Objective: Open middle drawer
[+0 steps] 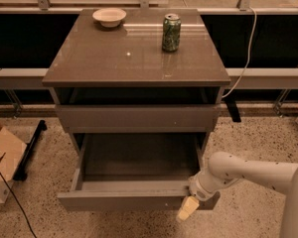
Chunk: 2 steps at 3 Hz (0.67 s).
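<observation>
The middle drawer (124,201) is a grey-brown, handleless drawer, pulled well out of the cabinet toward me. Its inside (139,157) is bare. My gripper (187,209) is at the right end of the drawer's front panel, at its top edge, with a cream tip hanging in front of the panel. My white arm (248,175) reaches in from the right. The drawer front above (136,118) stands nearly closed. Any drawer below is hidden by the pulled-out one.
On the cabinet top (114,58) stand a green can (171,32) and a white bowl (109,17). A cardboard box (2,162) and a black stand (30,148) lie on the floor at left. A white cable (246,48) hangs at right.
</observation>
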### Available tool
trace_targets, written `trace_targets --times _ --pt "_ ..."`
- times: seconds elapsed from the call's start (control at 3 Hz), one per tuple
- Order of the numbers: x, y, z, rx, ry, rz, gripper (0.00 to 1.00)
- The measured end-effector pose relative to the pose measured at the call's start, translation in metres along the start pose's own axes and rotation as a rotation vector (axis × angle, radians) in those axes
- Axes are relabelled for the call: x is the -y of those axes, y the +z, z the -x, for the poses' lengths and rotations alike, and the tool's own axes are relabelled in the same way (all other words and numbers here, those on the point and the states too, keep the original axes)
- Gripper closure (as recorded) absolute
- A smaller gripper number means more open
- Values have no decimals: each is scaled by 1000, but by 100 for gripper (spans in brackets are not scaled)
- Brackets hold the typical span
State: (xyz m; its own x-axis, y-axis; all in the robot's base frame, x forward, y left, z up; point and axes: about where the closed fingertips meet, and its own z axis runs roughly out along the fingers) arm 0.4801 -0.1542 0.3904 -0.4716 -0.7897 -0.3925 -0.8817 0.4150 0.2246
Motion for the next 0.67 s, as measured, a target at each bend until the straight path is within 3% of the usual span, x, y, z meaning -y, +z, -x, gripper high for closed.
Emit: trace_targets --times 0.67 --pt "-21 -3 -3 -206 -124 13 0"
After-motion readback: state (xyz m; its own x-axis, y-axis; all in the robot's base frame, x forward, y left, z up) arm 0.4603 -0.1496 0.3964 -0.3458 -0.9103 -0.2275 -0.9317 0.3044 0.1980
